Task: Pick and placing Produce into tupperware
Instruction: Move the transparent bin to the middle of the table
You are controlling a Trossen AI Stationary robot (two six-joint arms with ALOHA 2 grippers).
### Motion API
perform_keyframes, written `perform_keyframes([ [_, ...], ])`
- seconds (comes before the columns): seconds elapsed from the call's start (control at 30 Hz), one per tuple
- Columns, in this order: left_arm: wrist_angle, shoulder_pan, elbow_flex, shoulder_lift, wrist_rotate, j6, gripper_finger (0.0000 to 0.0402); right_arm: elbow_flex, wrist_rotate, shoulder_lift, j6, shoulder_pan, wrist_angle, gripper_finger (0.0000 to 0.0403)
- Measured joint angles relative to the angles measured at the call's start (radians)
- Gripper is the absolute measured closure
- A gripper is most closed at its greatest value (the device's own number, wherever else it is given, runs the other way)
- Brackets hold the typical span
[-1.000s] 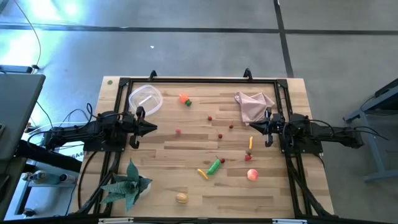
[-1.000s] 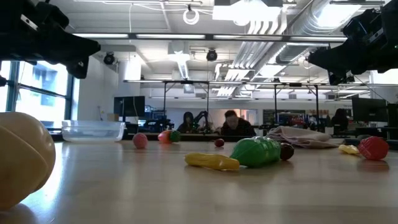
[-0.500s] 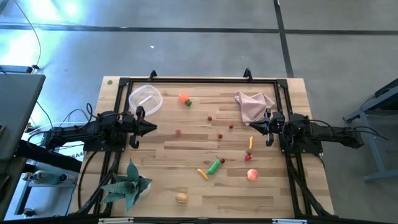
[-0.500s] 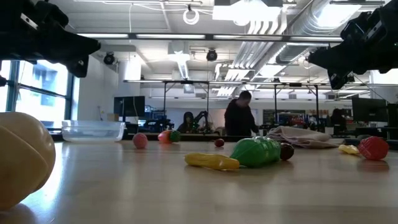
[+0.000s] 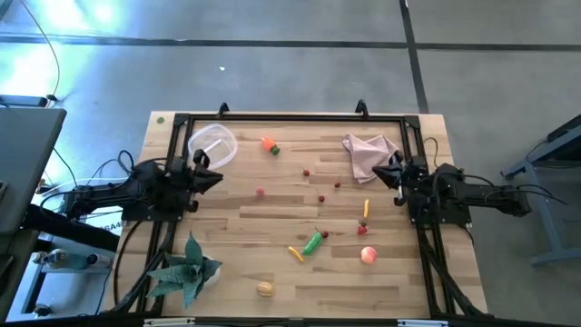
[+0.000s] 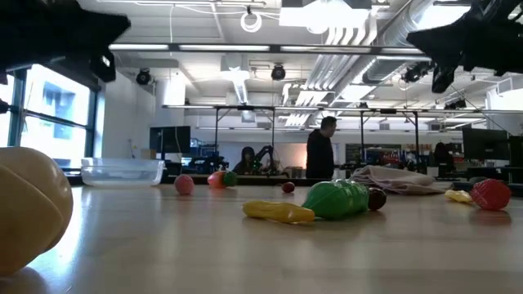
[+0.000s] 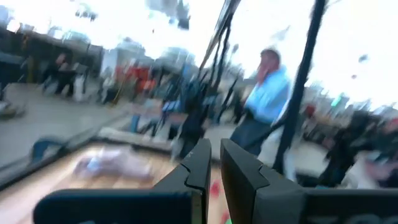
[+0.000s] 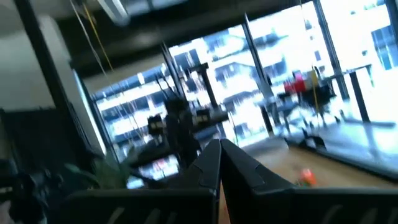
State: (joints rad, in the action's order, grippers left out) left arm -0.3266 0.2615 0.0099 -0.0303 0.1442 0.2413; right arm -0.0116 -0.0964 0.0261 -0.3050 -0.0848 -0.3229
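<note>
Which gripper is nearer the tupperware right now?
Left. The left gripper sits just beside the tupperware, on its near side. The right gripper is across the table by the pink cloth.

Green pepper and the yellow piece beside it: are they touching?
Cannot tell. In the high view the green pepper and yellow piece lie end to end, showing no clear gap; the low view overlaps them.

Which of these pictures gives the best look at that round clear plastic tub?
The high view: the round clear plastic tub shows whole from above, apparently empty, at the table's far left corner. The low view shows only its side wall, behind the tan lump. Of the wrist views, only the right shows it, blurred.
</note>
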Motion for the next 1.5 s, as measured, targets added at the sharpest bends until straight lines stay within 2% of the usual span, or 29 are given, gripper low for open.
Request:
perform_keyframes([
  [0.13, -0.198, 0.0, 0.006, 0.0, 0.024, -0.013, 0.0376, 0.0, 0.0, 0.0, 0.037, 0.0, -0.078, 0.0402],
  [0.27, -0.182, 0.0, 0.097, 0.0, -0.017, -0.092, 0.0376, 0.0, 0.0, 0.0, 0.06, 0.0, -0.093, 0.0402],
  [0.4, 0.078, 0.0, 0.272, -0.043, -0.233, -0.157, 0.0376, 0.0, 0.001, 0.0, 0.062, 0.0, -0.079, 0.0402],
  [0.5, 0.298, 0.0, 0.452, -0.154, -0.445, -0.184, 0.0376, 0.0, 0.001, 0.0, 0.084, 0.0, -0.072, 0.0402],
  [0.6, 0.47, 0.001, 0.633, -0.339, -0.584, -0.185, 0.0376, 0.0, -0.005, 0.0, 0.11, 0.0, -0.07, 0.0402],
  [0.77, 0.79, 0.035, 0.973, -0.714, -0.677, -0.137, 0.0376, 0.0, -0.008, 0.0, 0.096, 0.0, -0.069, 0.0402],
  [0.87, 1.034, 0.158, 1.182, -0.948, -0.634, -0.032, 0.0376, 0.0, -0.003, 0.0, 0.061, 0.0, -0.061, 0.0402],
  [0.97, 1.264, 0.326, 1.354, -1.163, -0.457, 0.036, 0.0376, 0.0, -0.001, 0.0, 0.033, 0.0, -0.052, 0.0402],
  [1.07, 1.4, 0.459, 1.46, -1.349, -0.306, 0.052, 0.0376, 0.0, -0.001, 0.0, 0.008, 0.0, -0.041, 0.0402],
  [1.27, 1.528, 0.587, 1.548, -1.618, -0.179, 0.118, 0.0376, 0.0, -0.001, 0.0, -0.037, 0.0, 0.027, 0.0402],
  [1.5, 1.649, 0.574, 1.554, -1.781, -0.199, 0.306, 0.0376, 0.0, -0.001, 0.0, -0.039, 0.0, 0.087, 0.0402],
])
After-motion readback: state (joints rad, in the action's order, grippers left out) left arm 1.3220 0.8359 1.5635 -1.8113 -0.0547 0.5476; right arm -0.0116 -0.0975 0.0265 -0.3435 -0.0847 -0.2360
